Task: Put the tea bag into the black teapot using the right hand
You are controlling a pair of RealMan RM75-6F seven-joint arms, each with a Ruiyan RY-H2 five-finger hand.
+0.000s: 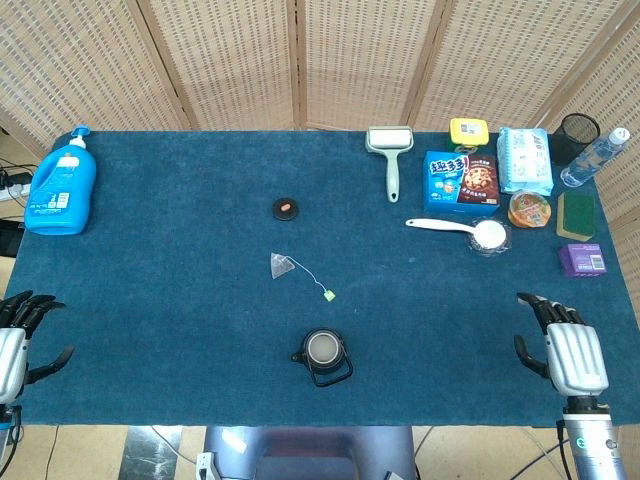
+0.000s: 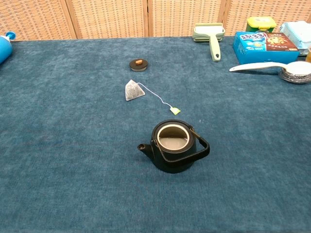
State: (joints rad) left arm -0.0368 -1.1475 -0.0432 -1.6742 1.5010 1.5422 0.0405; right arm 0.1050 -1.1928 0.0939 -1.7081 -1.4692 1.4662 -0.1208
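A pyramid tea bag (image 1: 281,265) (image 2: 133,91) lies on the blue cloth, its string trailing to a small yellow tag (image 1: 328,294) (image 2: 175,110). The black teapot (image 1: 322,355) (image 2: 173,146) stands uncovered just in front of it, handle tipped to one side. Its round lid (image 1: 286,208) (image 2: 138,64) rests farther back. My right hand (image 1: 565,350) hovers at the table's near right edge, far from the tea bag, fingers spread and holding nothing. At the near left edge my left hand (image 1: 18,340) is also open. Neither hand shows in the chest view.
A blue detergent bottle (image 1: 62,184) stands at the back left. At the back right lie a lint roller (image 1: 391,150), cookie box (image 1: 461,180), white spoon (image 1: 458,229), wipes pack (image 1: 525,160), jelly cup (image 1: 529,209), sponge (image 1: 576,214), purple box (image 1: 582,260), water bottle (image 1: 594,158) and black mesh cup (image 1: 578,134).
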